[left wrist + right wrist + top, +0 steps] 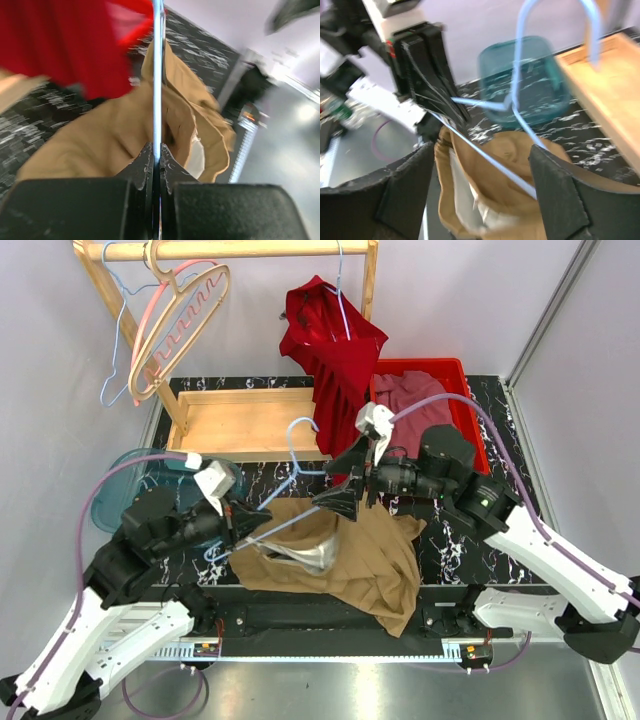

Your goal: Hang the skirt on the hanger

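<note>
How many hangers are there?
5: wooden hanger, pink hanger, blue hanger at the rail's left; fourth hanger carrying the red dress; fifth hanger in the left gripper. Others may hide.

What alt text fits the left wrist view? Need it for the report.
The left gripper is shut on the thin wire of a blue hanger, which runs straight up the middle of the frame. Behind it a tan skirt hangs crumpled over the black marbled table, with a blurred red garment filling the upper left.
</note>
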Robot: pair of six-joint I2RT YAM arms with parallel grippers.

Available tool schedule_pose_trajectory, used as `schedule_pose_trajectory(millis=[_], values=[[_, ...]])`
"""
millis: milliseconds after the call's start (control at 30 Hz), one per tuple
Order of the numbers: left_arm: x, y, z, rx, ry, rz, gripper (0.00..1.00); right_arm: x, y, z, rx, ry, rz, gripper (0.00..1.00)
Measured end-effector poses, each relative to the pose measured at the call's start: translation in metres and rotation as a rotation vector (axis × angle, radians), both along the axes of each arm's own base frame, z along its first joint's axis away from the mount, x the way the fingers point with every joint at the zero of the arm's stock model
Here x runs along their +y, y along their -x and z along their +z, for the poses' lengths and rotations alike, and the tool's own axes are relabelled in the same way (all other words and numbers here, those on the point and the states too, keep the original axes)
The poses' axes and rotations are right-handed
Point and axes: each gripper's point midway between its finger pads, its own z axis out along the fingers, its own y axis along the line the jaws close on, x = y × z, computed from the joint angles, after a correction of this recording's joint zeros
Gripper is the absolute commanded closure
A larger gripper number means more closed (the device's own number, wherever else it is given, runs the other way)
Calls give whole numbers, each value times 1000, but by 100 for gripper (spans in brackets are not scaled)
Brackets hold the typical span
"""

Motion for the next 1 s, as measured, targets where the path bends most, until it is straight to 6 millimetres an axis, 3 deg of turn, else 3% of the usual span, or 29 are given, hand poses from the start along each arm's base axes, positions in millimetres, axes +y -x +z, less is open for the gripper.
schedule_pose_trajectory(millis=[100, 333, 500, 800, 1000], values=[[23, -10, 11, -19, -25, 145, 100, -13, -8, 14, -30, -31, -96, 3], [83, -29, 40, -52, -98, 475, 100, -60, -5, 60, -114, -153, -262, 1], [110, -38, 79, -72, -130, 625, 100, -76, -2, 68, -129, -186, -304, 1], [122, -63, 176, -170, -50, 774, 100, -71, -12, 36, -63, -131, -336, 1], [93, -111, 200, -184, -49, 806, 100, -70, -16, 17, -16, -101, -362, 1]])
